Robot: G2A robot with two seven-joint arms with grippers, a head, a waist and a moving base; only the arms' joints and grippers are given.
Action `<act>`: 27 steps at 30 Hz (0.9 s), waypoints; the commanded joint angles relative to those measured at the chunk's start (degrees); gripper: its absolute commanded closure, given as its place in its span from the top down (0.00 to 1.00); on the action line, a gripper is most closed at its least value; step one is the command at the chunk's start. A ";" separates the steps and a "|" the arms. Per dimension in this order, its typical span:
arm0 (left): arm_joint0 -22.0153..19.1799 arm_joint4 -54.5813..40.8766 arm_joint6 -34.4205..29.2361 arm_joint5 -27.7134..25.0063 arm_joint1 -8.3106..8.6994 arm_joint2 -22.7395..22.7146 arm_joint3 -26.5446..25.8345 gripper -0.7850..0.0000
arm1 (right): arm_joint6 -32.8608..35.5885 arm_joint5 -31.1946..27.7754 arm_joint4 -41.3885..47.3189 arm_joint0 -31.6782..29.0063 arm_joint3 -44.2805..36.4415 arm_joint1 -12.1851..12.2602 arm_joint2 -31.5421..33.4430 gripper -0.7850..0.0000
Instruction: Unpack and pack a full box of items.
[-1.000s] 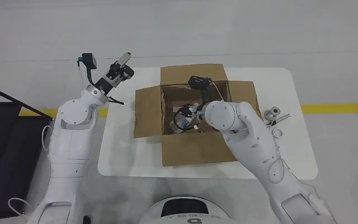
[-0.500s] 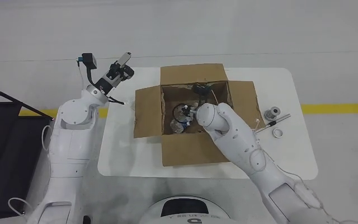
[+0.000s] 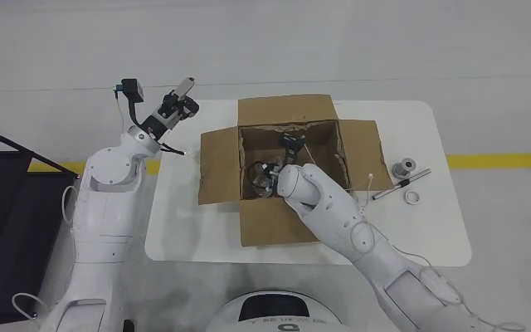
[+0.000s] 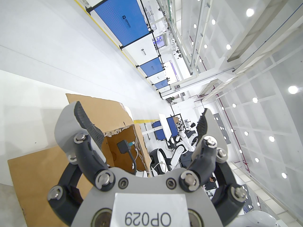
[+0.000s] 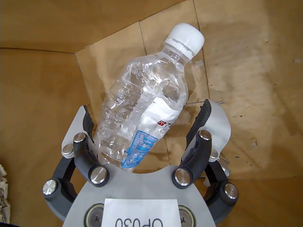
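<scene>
Right wrist view shows the right gripper (image 5: 146,106) low inside the cardboard box (image 3: 286,109). Its fingers are spread wide on either side of a clear plastic water bottle (image 5: 142,95), not closed on it. One pad sits just beside the bottle's lower body and the other stands apart from it. The bottle lies tilted on the box floor, with its white cap (image 5: 185,36) pointing away from the gripper. The left gripper (image 4: 141,108) hangs above the white table (image 3: 178,224) beside the box, fingers wide apart and holding nothing. A slim rod (image 3: 401,184) and a small ring (image 3: 411,197) lie on the table outside the box.
</scene>
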 commanded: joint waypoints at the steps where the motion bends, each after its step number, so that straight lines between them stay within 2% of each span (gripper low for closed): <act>1: -0.01 -0.04 0.00 0.01 0.00 0.00 0.02 1.00 | -0.41 0.21 0.52 0.33 0.92 -0.41 -0.32 1.00; 3: -0.01 -0.04 0.00 0.01 0.00 0.00 0.02 1.00 | -0.62 0.41 1.02 0.62 1.66 -0.73 -0.47 1.00; 4: -0.01 -0.04 0.00 0.01 0.00 0.00 0.02 1.00 | -0.72 0.51 1.36 0.86 2.19 -0.95 -0.53 0.96; 5: -0.01 -0.04 0.00 0.01 0.00 0.00 0.02 1.00 | -0.77 0.56 1.62 1.00 2.50 -1.10 -0.56 0.67; 6: -0.01 -0.04 0.00 0.01 0.00 0.00 0.02 1.00 | -0.80 0.56 1.76 1.10 2.70 -1.19 -0.57 0.46; 8: -0.01 -0.04 0.00 0.01 0.00 0.00 0.02 1.00 | -0.96 0.32 2.24 1.27 3.20 -1.43 -0.44 0.33; 9: -0.01 -0.04 0.00 0.01 0.00 0.00 0.02 1.00 | -1.08 0.22 2.34 1.25 3.23 -1.48 -0.37 0.17; 11: -0.01 -0.04 0.00 0.01 0.00 0.00 0.02 1.00 | -1.44 -0.14 2.57 1.07 3.14 -1.55 -0.05 0.04; 12: -0.01 -0.04 0.00 0.01 0.00 0.00 0.02 1.00 | -1.67 -0.25 2.64 0.90 3.03 -1.56 0.15 0.00; 20: -0.01 -0.04 0.00 0.01 0.00 0.00 0.02 1.00 | -4.37 -1.99 2.56 -2.12 -0.66 -1.00 2.96 0.00; 27: -0.01 -0.04 0.00 0.01 0.00 0.00 0.02 1.00 | -8.02 -5.93 -0.88 -9.44 -11.60 1.20 8.57 0.00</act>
